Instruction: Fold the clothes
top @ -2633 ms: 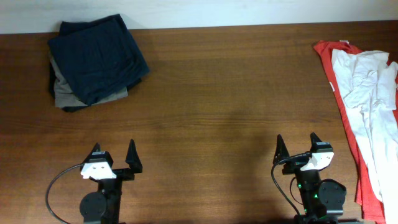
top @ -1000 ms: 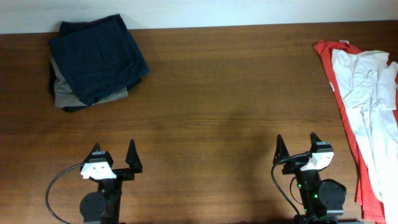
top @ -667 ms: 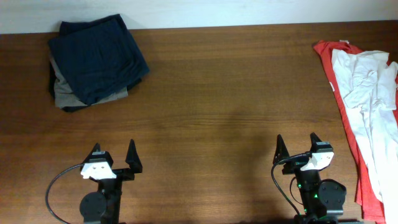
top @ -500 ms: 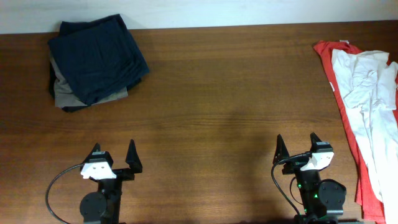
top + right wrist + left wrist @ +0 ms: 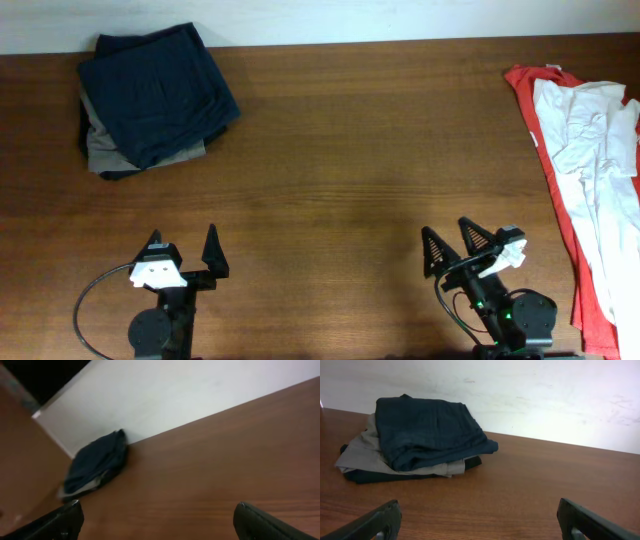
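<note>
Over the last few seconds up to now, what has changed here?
The right claw has swung toward the left, away from the white T-shirt, and is open and empty as before. The left claw, the white T-shirt, the red-orange T-shirt under it and the folded pile have not moved.

Over on the right, the white T-shirt (image 5: 590, 150) is cut off by the picture's edge. The red-orange T-shirt (image 5: 522, 90) is clipped there too and partly covered by it. Far left, the grey garment (image 5: 105, 150) is largely buried under the navy garment (image 5: 155, 90). The right wrist view is blurred, and the folded stack (image 5: 97, 467) is smeared. Of the left gripper (image 5: 477, 502) and the right gripper (image 5: 157, 505), only the fingertips are shown in the wrist views.
</note>
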